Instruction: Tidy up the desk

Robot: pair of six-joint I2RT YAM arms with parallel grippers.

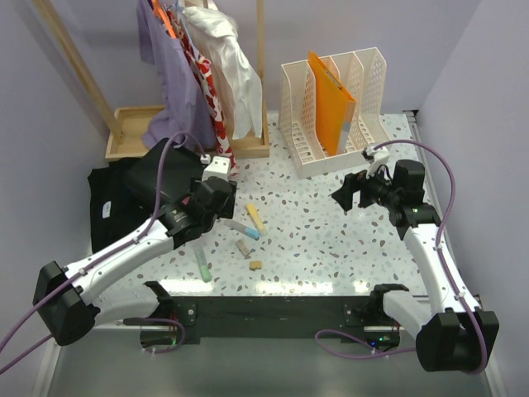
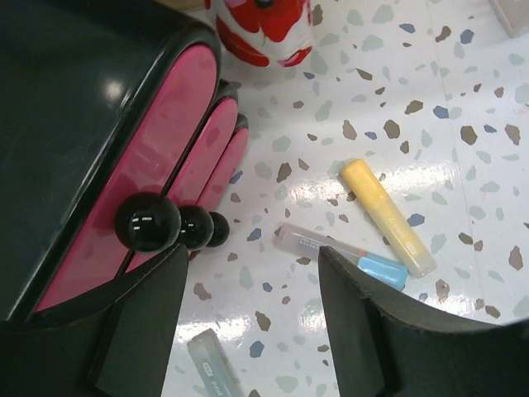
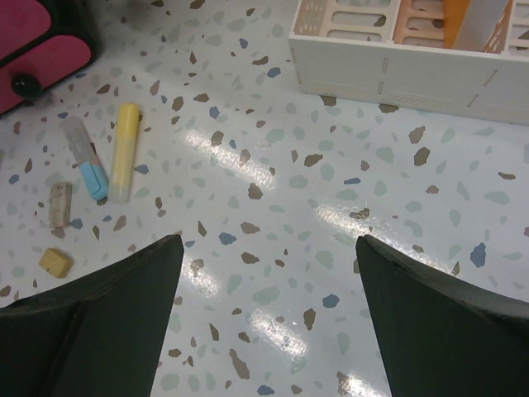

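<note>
Three highlighters on bench (image 2: 463, 124), one green: blue-capped highlighter (image 2: 340, 253) just ahead of left end effector (image 2: 252, 281), spread, empty, long axis nearly finger-to-finger; yellow highlighter (image 2: 388, 217) beyond; right end effector (image 3: 269, 256) spread, farther off.

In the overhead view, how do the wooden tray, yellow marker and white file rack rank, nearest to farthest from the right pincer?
1. White file rack, just behind the right pincer.
2. Yellow marker, lying off to its left.
3. Wooden tray, far back left.
</note>
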